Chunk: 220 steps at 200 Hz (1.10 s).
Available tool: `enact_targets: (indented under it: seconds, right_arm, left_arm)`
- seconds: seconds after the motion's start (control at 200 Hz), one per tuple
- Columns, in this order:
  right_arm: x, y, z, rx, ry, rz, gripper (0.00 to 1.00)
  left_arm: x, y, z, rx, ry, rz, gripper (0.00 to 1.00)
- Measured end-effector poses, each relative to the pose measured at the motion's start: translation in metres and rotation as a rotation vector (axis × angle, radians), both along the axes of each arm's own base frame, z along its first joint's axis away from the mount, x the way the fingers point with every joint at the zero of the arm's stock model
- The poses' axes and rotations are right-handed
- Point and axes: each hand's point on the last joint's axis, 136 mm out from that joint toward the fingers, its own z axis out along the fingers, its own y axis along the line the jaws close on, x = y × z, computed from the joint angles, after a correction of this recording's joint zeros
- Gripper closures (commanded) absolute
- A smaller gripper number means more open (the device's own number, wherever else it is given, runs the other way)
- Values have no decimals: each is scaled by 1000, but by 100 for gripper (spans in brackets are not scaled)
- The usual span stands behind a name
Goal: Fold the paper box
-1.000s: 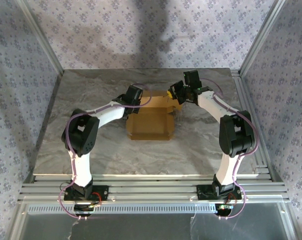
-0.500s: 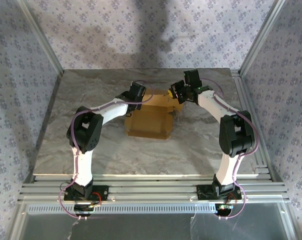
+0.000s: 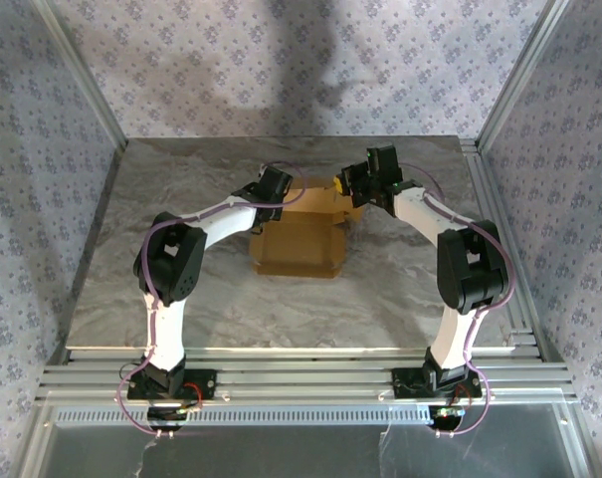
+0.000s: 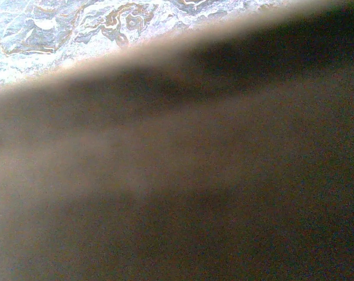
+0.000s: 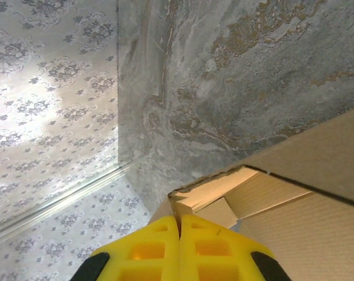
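Right gripper — tan half-folded paper box

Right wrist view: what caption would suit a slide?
Yellow right gripper pinched shut on a flap corner of the tan paper box, above the marbled table.

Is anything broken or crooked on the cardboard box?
Nothing looks torn or spilled. The tan-brown thin cardboard box is only half folded: its near part forms a shallow tray, while the far flaps stand loose. The right gripper has its yellow jaws shut on a flap's edge there.
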Motion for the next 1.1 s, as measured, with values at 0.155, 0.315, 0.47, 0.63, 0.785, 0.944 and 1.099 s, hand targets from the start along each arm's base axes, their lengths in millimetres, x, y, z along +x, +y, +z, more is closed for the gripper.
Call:
enact_targets:
  seconds: [0.155,0.315,0.47,0.63,0.785,0.944,1.099]
  right_arm:
    - [-4,-7,2,-49,6,4,39]
    - [-18,-38,55,-142,-130,18,51]
    - [-64,-94,88,-188,-269,-25,61]
    - [-101,-111,8,-186,-138,-16,65]
    - [-121,-89,-50,-159,-15,66,54]
    - [-97,-74,-33,-99,-79,73,46]
    - [-59,-62,7,-38,-188,60,40]
  left_arm:
    - [-6,6,2,-2,21,1,100]
    - [-11,20,11,-49,59,7,100]
    - [-16,35,30,-149,87,34,100]
    - [-25,44,55,-236,87,67,100]
    - [-33,39,75,-331,84,77,100]
    - [-33,45,89,-476,92,128,100]
    - [-30,44,96,-621,113,169,100]
